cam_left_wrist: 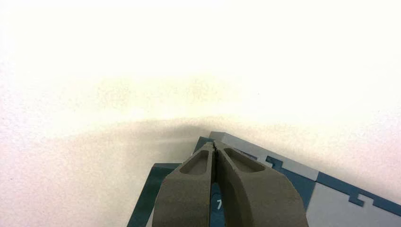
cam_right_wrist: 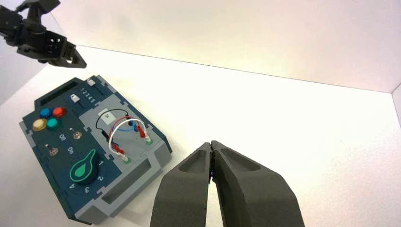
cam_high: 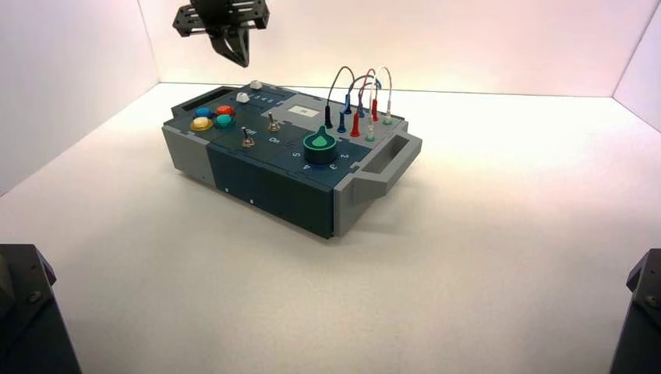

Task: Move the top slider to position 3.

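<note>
The top slider [cam_high: 255, 85] is a small off-white rounded knob at the far edge of the box [cam_high: 265, 187]; it also shows in the right wrist view [cam_right_wrist: 91, 82]. My left gripper [cam_high: 240, 59] hangs shut in the air above and just behind that far edge, left of the slider and apart from it. In the left wrist view its fingertips [cam_left_wrist: 215, 144] meet over a corner of the box [cam_left_wrist: 331, 198], and the slider is hidden there. My right gripper [cam_right_wrist: 211, 144] is shut and parked over the table, to the right of the box.
A brighter white, blockier slider [cam_high: 242, 98] sits just in front of the top one. The box also bears coloured buttons [cam_high: 213, 117], two toggle switches [cam_high: 272, 122], a green dial [cam_high: 319, 142] and plugged wires [cam_high: 360, 101]. White walls close in the table at the back and sides.
</note>
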`<state>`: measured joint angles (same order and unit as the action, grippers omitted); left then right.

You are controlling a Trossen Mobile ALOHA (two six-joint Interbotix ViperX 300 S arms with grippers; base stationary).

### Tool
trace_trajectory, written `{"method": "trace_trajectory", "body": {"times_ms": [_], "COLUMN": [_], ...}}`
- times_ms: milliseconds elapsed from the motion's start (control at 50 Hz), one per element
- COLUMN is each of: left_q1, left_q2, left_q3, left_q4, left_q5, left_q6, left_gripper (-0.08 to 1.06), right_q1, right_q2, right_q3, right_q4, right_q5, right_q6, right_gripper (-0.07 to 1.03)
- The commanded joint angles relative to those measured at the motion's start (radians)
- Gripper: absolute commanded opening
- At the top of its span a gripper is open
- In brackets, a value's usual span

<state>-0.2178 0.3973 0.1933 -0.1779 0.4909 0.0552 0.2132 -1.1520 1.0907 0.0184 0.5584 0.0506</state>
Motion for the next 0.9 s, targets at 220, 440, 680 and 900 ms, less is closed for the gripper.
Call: {"method": "trace_trajectory", "body": {"times_ms": [220, 440, 680, 900], "left_q1": [-0.003, -0.014, -0.034, -0.037], "left_q2": [0.006, 0.009, 0.014, 0.021], "left_q3": [-0.028, -0.031, -0.043, -0.044], "left_q4": [0.002, 0.002, 0.002, 0.002], "left_q5": [0.014, 0.020, 0.032, 0.043], "left_q6": [0.023, 0.023, 0.025, 0.025], "left_gripper": [-0.03, -0.03, -0.03, -0.03], "right_q1": [0.002, 0.002, 0.002, 0.002], "right_q2": [0.014, 0.014, 0.014, 0.014], "right_q3": [-0.015, -0.015, -0.015, -0.015], "right_q4": [0.000, 0.000, 0.000, 0.000], "right_q5": [-0.012, -0.012, -0.012, -0.012], "right_q6": [0.003, 0.003, 0.003, 0.002], "right_gripper": [-0.02, -0.02, -0.02, -0.02]}}
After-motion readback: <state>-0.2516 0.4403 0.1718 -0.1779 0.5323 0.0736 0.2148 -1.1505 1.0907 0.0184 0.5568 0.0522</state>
